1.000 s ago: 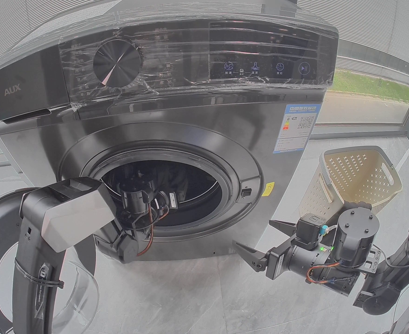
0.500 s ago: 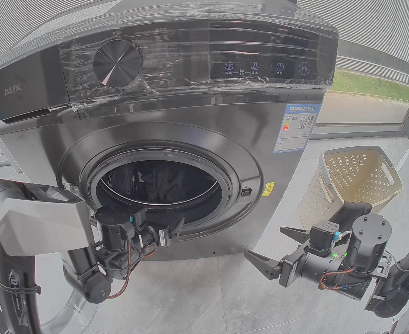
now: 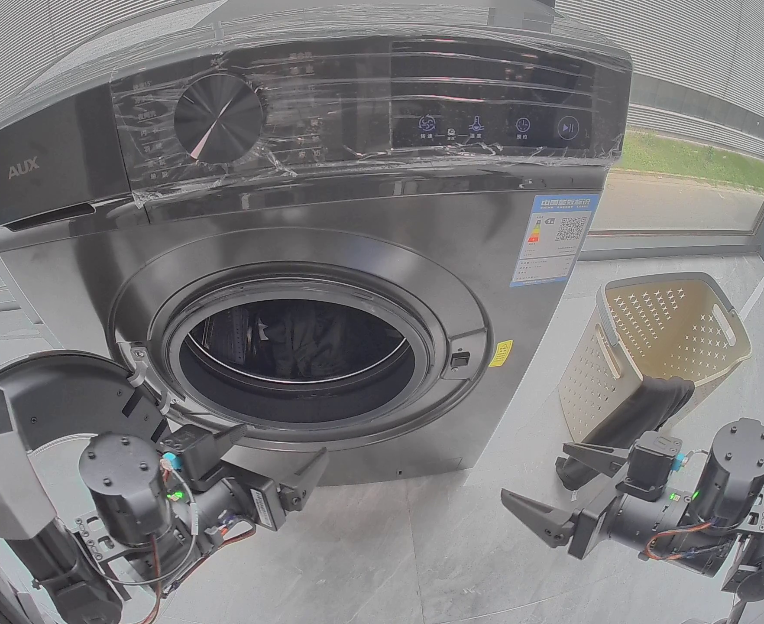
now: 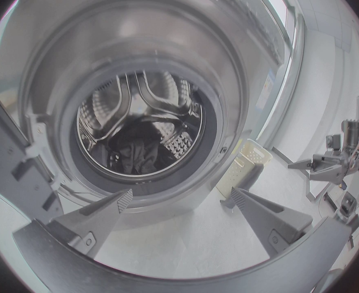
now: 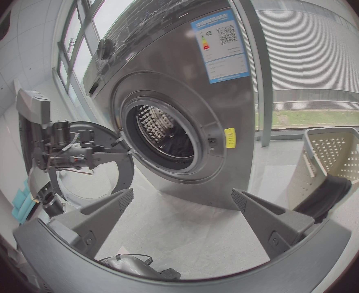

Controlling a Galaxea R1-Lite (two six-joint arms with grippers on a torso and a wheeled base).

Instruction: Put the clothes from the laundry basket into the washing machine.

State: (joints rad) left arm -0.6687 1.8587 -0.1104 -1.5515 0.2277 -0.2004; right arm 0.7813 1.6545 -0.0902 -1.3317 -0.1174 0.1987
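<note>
Below the washing machine's [image 3: 330,218] open doorway, the left gripper [image 3: 278,445] has drawn back out of the drum and up. Its fingers are spread and empty, and a dark heap of clothes [image 3: 300,340] lies inside the drum, so that load looks delivered. The right gripper [image 3: 538,474] has kept its height beside the laundry basket [image 3: 659,281], fingers also wide apart and holding nothing. A dark garment [image 3: 642,409] hangs over the basket's front rim to the floor, probably the next pick.
</note>
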